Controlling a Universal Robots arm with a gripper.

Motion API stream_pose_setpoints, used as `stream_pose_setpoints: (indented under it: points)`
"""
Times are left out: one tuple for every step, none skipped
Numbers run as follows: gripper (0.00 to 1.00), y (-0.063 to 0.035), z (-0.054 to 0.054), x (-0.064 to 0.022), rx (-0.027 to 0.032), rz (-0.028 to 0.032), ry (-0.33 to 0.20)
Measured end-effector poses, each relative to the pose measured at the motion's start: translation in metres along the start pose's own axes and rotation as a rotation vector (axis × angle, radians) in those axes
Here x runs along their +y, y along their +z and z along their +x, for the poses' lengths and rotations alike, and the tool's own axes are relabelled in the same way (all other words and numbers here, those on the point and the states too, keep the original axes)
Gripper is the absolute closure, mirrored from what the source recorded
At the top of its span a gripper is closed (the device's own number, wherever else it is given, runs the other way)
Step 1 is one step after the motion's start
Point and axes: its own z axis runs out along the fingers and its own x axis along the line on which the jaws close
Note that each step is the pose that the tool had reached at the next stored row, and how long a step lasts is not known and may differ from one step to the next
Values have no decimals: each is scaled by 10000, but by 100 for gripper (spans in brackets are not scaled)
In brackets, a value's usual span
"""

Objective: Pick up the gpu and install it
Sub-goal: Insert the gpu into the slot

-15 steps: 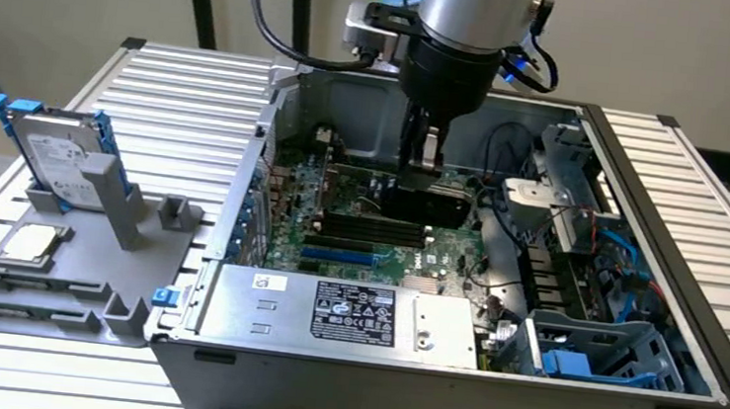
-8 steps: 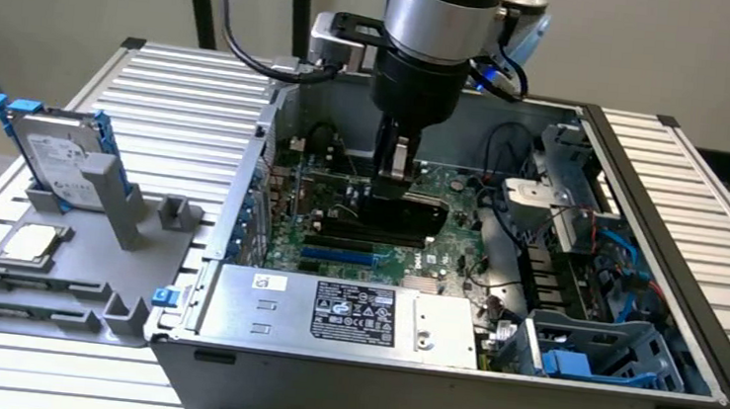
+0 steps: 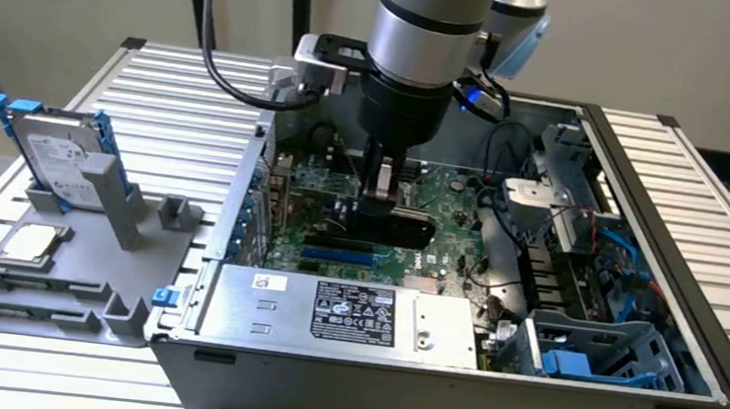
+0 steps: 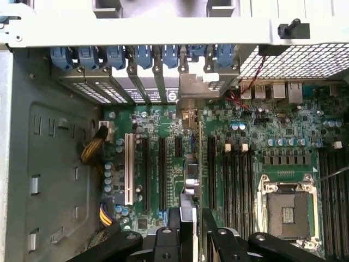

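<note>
Straight down, end effector [image 3: 384,204] on gpu [image 3: 398,231]

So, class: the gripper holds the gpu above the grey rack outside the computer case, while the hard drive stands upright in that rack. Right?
Not quite. The exterior view shows the gripper holding the gpu inside the open computer case, above the motherboard, not above the grey rack. The hard drive does stand upright in that rack.

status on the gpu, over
Gripper shut on gpu. Held edge-down over the motherboard, inside the case. Cables lie to the exterior view's right, apart from it.
</note>
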Motion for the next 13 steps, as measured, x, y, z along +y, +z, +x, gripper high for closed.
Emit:
stream_pose_setpoints:
  points:
    - [73, 18, 0, 3, 0, 0, 0]
    - [73, 37, 0, 8, -1, 0, 3]
    - [73, 55, -1, 16, -1, 0, 9]
    - [73, 74, -3, 27, -3, 0, 15]
    - [73, 92, -5, 40, -6, 0, 21]
    - [73, 108, -6, 58, -13, 0, 27]
    - [73, 123, -10, 73, -21, 1, 33]
    - [73, 133, -17, 81, -23, 0, 40]
    - [73, 144, -26, 84, -29, 0, 47]
    - [73, 154, -34, 87, -33, 0, 56]
    - [73, 165, -41, 91, -39, 1, 65]
    - [73, 175, -42, 99, -44, 1, 72]
    - [73, 184, -41, 109, -48, 0, 77]
